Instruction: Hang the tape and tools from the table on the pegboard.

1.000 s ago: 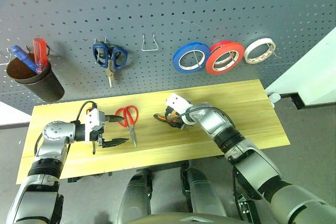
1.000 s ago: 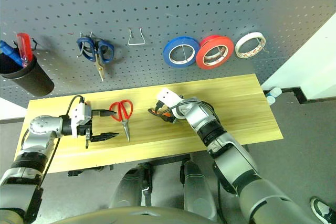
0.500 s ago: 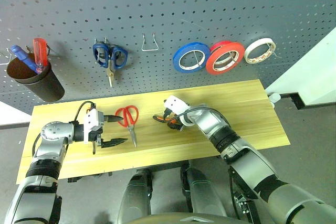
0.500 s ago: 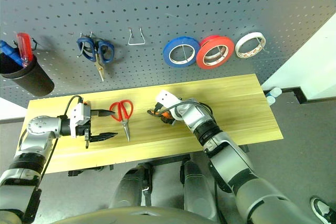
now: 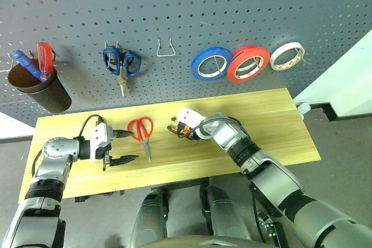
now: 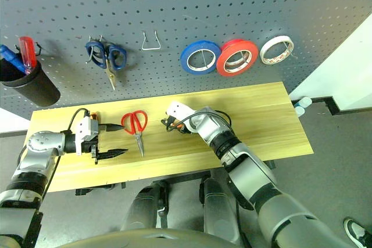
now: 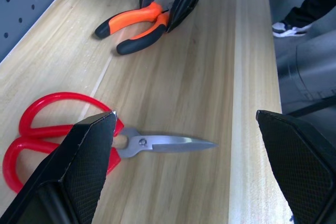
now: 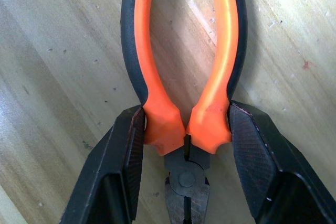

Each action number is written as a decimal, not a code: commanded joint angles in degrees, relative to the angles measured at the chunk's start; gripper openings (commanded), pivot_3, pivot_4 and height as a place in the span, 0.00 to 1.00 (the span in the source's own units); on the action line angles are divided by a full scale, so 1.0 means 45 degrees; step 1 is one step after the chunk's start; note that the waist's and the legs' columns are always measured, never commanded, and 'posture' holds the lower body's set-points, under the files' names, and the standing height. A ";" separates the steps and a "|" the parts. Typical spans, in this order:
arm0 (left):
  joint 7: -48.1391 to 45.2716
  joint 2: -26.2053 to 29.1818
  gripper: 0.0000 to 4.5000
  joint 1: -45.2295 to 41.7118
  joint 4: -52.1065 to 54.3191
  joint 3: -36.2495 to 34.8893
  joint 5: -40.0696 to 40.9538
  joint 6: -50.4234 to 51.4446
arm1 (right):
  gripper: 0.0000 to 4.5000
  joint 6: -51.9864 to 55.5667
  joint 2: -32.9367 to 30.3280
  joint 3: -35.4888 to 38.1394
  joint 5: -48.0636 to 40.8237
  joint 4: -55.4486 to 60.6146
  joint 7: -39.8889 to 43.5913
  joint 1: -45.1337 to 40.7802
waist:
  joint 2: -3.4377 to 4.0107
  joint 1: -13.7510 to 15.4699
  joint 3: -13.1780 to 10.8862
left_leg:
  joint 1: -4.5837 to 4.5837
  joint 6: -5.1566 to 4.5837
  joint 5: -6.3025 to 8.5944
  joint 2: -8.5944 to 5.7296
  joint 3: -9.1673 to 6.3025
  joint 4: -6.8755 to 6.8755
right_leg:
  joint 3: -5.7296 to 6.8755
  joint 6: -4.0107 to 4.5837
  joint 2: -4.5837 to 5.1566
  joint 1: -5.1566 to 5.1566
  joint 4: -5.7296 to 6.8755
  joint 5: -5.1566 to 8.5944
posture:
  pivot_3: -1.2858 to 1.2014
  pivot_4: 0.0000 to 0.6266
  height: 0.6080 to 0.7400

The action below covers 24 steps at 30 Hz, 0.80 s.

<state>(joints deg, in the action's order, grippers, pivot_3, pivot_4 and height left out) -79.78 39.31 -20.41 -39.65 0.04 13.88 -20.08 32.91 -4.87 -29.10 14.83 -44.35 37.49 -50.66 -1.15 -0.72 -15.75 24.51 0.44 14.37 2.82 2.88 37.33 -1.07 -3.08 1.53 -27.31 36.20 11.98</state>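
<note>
Small pliers [image 8: 184, 77] with orange-and-black handles lie on the light wood table [image 5: 279, 120], near its middle. My right gripper [image 8: 185, 129] points down at them, its pads pressed on both handles by the pivot; it is shut on the pliers [image 5: 174, 128]. Red-handled scissors [image 5: 142, 132] lie flat to the left of them. My left gripper [image 5: 132, 146] hovers open just left of the scissors [image 7: 63, 129], not touching them. The red tape [image 5: 249, 63] hangs on the dark grey pegboard [image 5: 174, 10].
On the pegboard hang a blue roll [image 5: 209, 64], a white roll [image 5: 288, 55], blue-handled scissors [image 5: 121, 62], a bare wire hook [image 5: 165, 47] and a black cup [image 5: 40, 88] holding a red and a blue screwdriver. A person's shoe [image 7: 286, 24] stands beyond the table's end.
My right gripper's fingers have closed from wide open onto the pliers' handles. The left gripper has stayed open beside the scissors.
</note>
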 commanded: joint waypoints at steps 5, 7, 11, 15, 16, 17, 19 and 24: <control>0.0220 0.0132 1.00 0.0225 0.0218 -0.0212 -0.0055 -0.0146 | 0.47 -0.0505 0.0423 -0.0254 0.0600 -0.1426 0.0231 -0.1040 | 0.0000 0.0009 0.0000 | 0.0002 0.0001 0.0000 -0.0001 0.0003 -0.0003 | 0.0001 -0.0022 0.0001 -0.0001 0.0000 -0.0012 | 0.57 0.46 1.00; 0.0272 0.0105 1.00 0.0247 0.0240 -0.0206 -0.0057 -0.0156 | 0.47 -0.0555 0.0556 -0.0284 0.0741 -0.1873 0.0187 -0.1187 | -0.0001 0.0012 0.0001 | 0.0002 0.0000 0.0000 -0.0001 0.0003 -0.0004 | 0.0001 -0.0022 0.0001 -0.0001 0.0001 -0.0013 | 0.57 0.45 1.00; 0.0358 0.0075 1.00 0.0357 0.0326 -0.0209 -0.0051 -0.0178 | 0.47 -0.0783 0.0786 -0.0465 0.0976 -0.2340 0.0442 -0.1407 | -0.0003 0.0014 0.0002 | -0.0003 0.0001 0.0000 -0.0001 0.0004 0.0000 | 0.0001 -0.0021 0.0001 0.0004 0.0003 -0.0013 | 0.57 0.44 1.00; 0.0486 0.0040 1.00 0.0481 0.0421 -0.0215 -0.0054 -0.0189 | 0.46 -0.1006 0.0886 -0.0683 0.1348 -0.2755 0.0524 -0.1599 | -0.0007 0.0010 0.0005 | -0.0009 0.0001 -0.0001 0.0000 0.0004 -0.0001 | 0.0000 -0.0022 0.0000 0.0006 0.0008 -0.0014 | 0.58 0.43 1.00; 0.0533 0.0028 1.00 0.0519 0.0458 -0.0225 -0.0044 -0.0186 | 0.46 -0.1072 0.0908 -0.0697 0.1429 -0.2865 0.0493 -0.1636 | -0.0007 0.0017 0.0005 | -0.0009 0.0001 -0.0001 0.0001 0.0003 -0.0002 | 0.0002 -0.0022 -0.0001 0.0006 0.0008 -0.0014 | 0.58 0.42 1.00; 0.0568 0.0028 1.00 0.0587 0.0538 -0.0239 -0.0015 -0.0173 | 0.46 -0.1157 0.0914 -0.0738 0.1517 -0.2947 0.0496 -0.1658 | -0.0011 0.0022 0.0008 | -0.0009 0.0001 -0.0001 0.0001 0.0002 -0.0001 | 0.0002 -0.0022 -0.0001 0.0006 0.0011 -0.0014 | 0.58 0.42 1.00; 0.0565 0.0037 1.00 0.0768 0.0795 -0.0279 0.0109 -0.0120 | 0.46 -0.1193 0.0927 -0.0636 0.1550 -0.3012 0.0437 -0.1695 | -0.0015 0.0027 0.0010 | -0.0011 0.0003 -0.0002 0.0001 0.0002 0.0001 | 0.0002 -0.0022 0.0000 0.0008 0.0015 -0.0015 | 0.58 0.41 1.00; -0.0076 0.0063 1.00 0.1514 0.2575 -0.0756 0.1456 0.0832 | 0.46 -0.0389 0.0288 0.0020 0.1129 -0.1176 0.1119 -0.1371 | -0.0023 0.0060 0.0016 | -0.0008 0.0014 -0.0008 0.0001 0.0005 0.0005 | 0.0001 -0.0022 0.0005 0.0007 0.0021 -0.0018 | 0.58 0.37 1.00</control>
<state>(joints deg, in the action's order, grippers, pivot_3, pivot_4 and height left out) -78.90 39.25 -14.90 -31.77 -1.15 16.95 -17.89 29.57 -2.39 -30.53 21.04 -54.80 40.84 -57.46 -1.25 -0.45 -15.68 24.49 0.51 14.34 2.83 2.90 37.34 -1.06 -3.18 1.55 -27.28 36.29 11.90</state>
